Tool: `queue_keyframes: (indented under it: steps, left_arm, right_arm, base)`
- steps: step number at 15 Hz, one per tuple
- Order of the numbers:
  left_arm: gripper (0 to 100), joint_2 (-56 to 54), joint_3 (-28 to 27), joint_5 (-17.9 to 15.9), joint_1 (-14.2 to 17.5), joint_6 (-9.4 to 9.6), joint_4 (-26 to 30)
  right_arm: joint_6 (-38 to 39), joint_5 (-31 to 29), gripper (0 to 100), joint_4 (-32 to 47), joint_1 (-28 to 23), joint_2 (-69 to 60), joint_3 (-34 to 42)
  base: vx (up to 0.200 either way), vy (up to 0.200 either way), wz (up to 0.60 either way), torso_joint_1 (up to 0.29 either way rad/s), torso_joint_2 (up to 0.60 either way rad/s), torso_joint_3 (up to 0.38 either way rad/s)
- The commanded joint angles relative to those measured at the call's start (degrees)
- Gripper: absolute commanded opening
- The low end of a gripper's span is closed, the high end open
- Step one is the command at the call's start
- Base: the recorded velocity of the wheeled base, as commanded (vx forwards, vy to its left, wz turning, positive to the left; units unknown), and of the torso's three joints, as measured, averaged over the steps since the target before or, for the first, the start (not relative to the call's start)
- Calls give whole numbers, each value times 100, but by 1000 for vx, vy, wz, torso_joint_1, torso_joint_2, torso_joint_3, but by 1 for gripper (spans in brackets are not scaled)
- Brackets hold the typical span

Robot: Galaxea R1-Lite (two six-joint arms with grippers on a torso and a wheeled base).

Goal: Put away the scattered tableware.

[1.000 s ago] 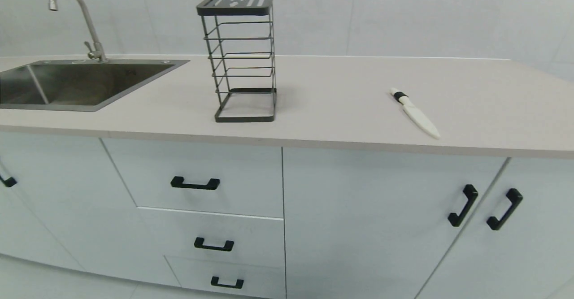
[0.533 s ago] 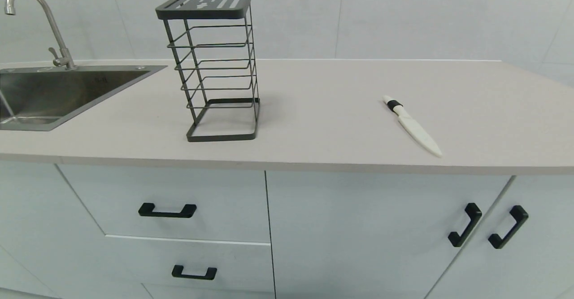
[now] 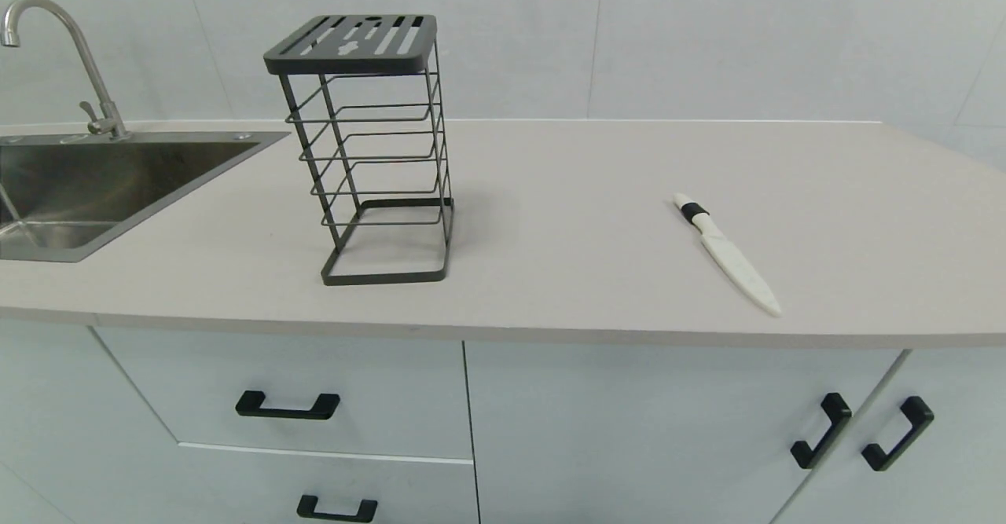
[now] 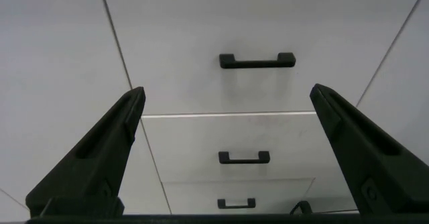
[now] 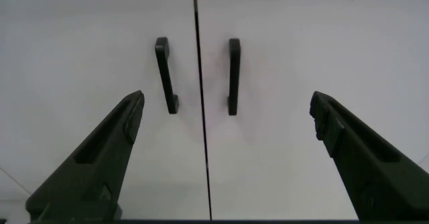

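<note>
A white knife with a black band on its handle lies flat on the grey countertop, right of centre, its tip near the front edge. A black wire rack with a slotted top plate stands upright left of centre. My left gripper is open, below counter height, facing a stack of white drawers. My right gripper is open too, facing two white cabinet doors. Neither holds anything.
A steel sink with a curved faucet is set into the counter at far left. Drawers with black handles and cabinet doors with black handles sit under the countertop. A tiled wall backs the counter.
The head view has shifted: the counter, rack and knife now appear lower and nearer, with the sink further to the left. Nothing on the counter has moved.
</note>
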Motion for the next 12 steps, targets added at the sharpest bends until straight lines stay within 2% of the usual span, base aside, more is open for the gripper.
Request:
queue_keyframes:
  steps: [1, 12]
  left_arm:
    - [100, 7, 0, 0, 1, -1, 4]
    - [100, 7, 0, 0, 1, -10, 4]
  right_arm:
    - [-1, 0, 100, 6, 1, 4, 1]
    - [-1, 0, 100, 6, 1, 4, 1]
  base:
    - [0, 0, 0, 207, -413, -251]
    - [0, 0, 0, 215, -479, -271]
